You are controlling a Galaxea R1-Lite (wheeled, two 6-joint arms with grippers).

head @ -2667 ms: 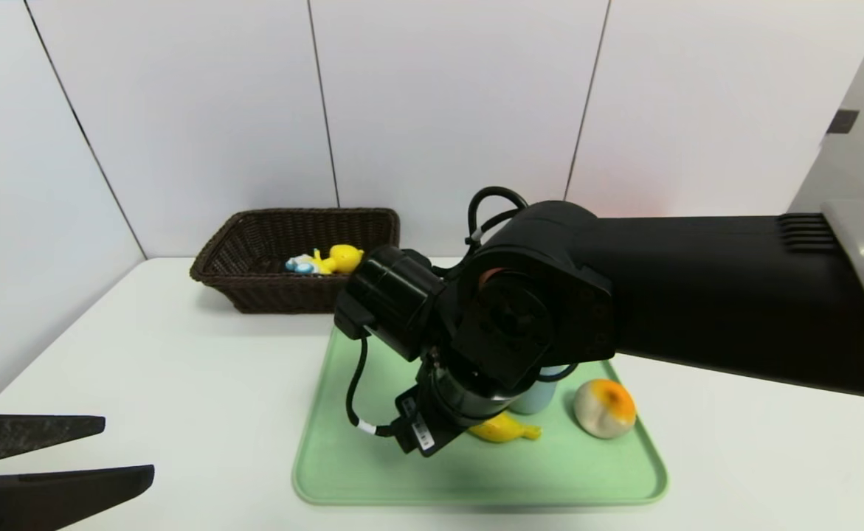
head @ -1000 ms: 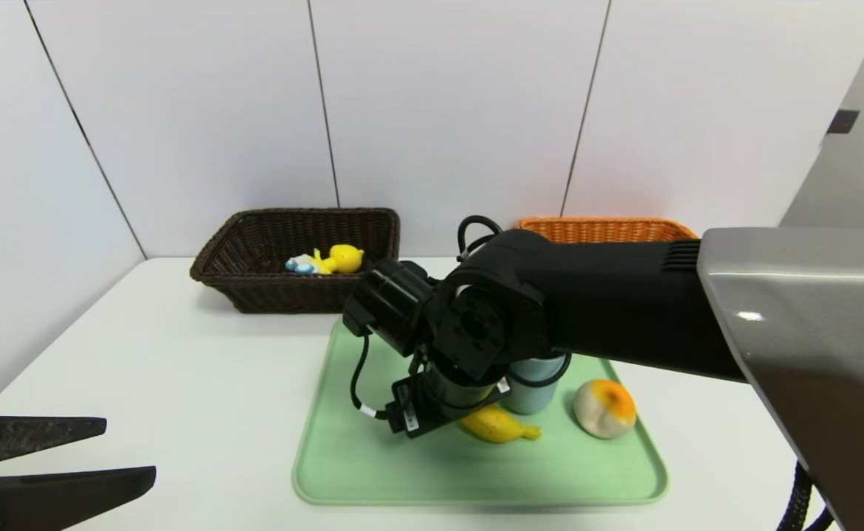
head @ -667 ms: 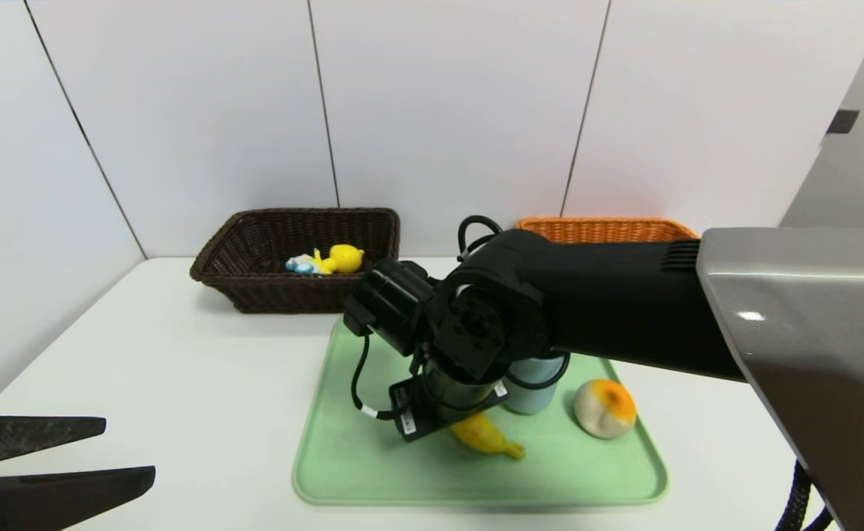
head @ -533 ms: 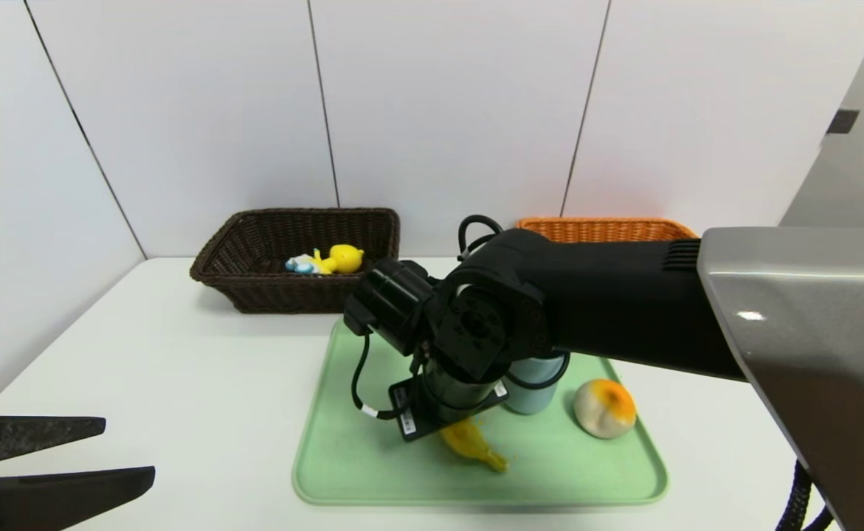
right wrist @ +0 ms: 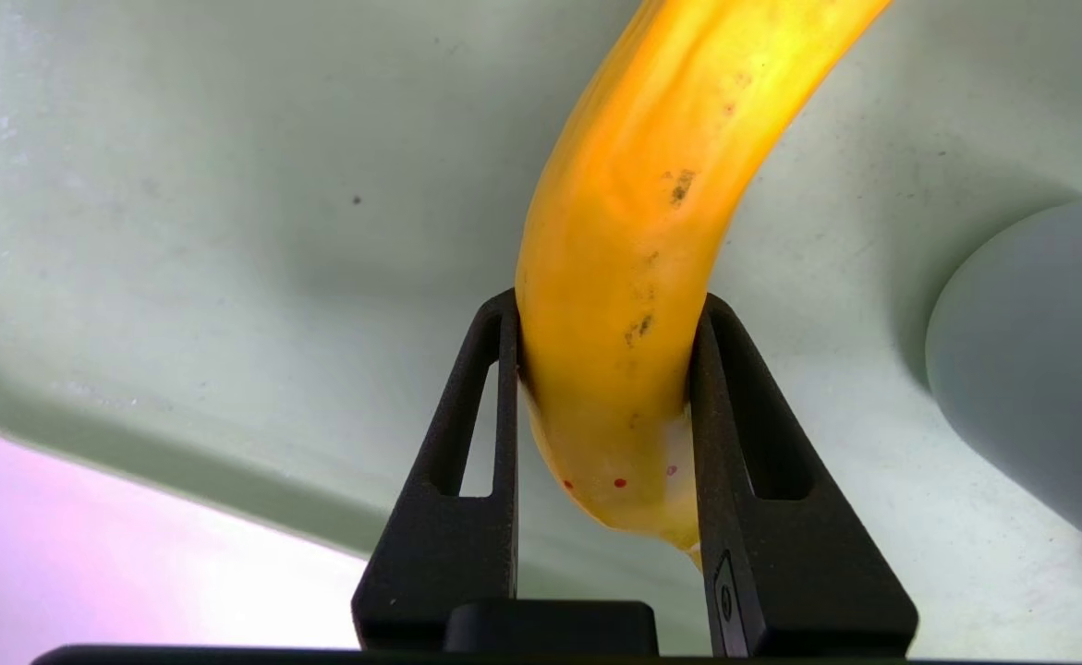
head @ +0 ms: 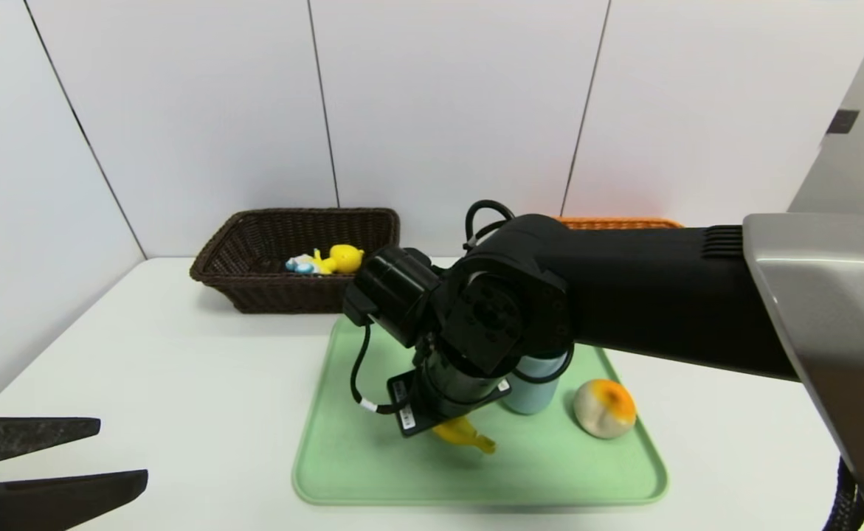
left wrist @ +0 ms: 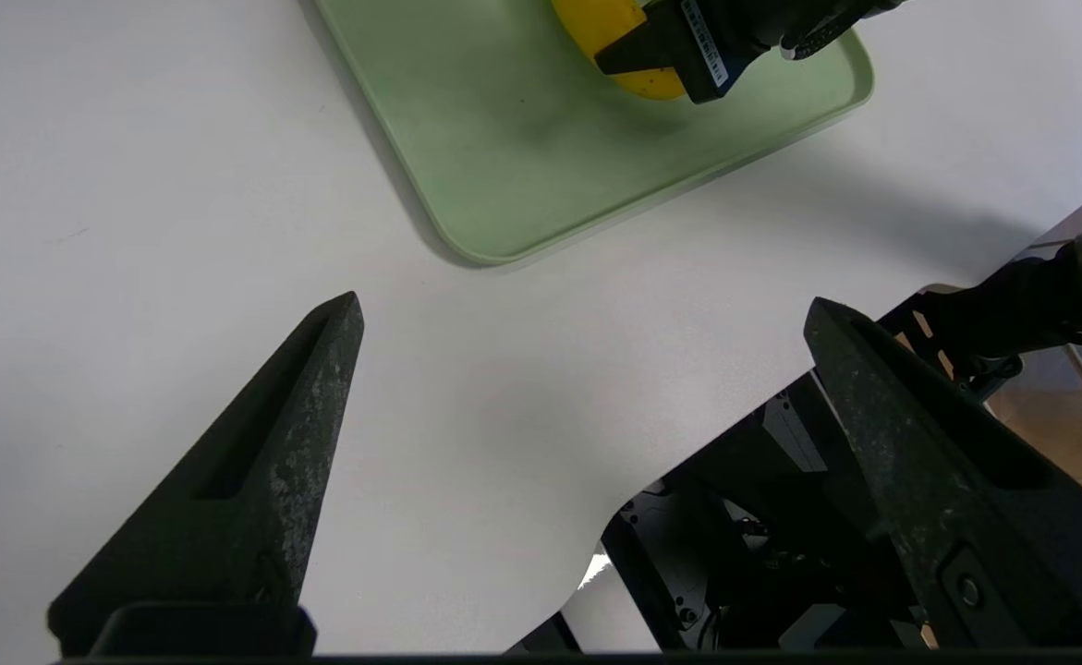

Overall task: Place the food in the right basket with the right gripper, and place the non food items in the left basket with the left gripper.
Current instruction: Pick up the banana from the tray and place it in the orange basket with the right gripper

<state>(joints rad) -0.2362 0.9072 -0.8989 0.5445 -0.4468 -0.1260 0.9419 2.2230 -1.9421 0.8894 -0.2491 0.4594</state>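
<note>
At the lower left of the head view, your left end effector point(head: 123, 453) stood wide apart over the table point(head: 203, 398), idle. In the lower middle, your right end effector point(right wrist: 607, 309) had closed on the banana point(right wrist: 633, 277), yellow, curved and dark-speckled, above the tray point(head: 372, 472). Beside it, the cup point(head: 531, 398) and the round fruit point(head: 604, 408) were left to sort. At upper left, the toy point(head: 344, 259) already lay in the dark basket point(head: 284, 295); you couldn't see inside the orange basket point(head: 616, 223).
</note>
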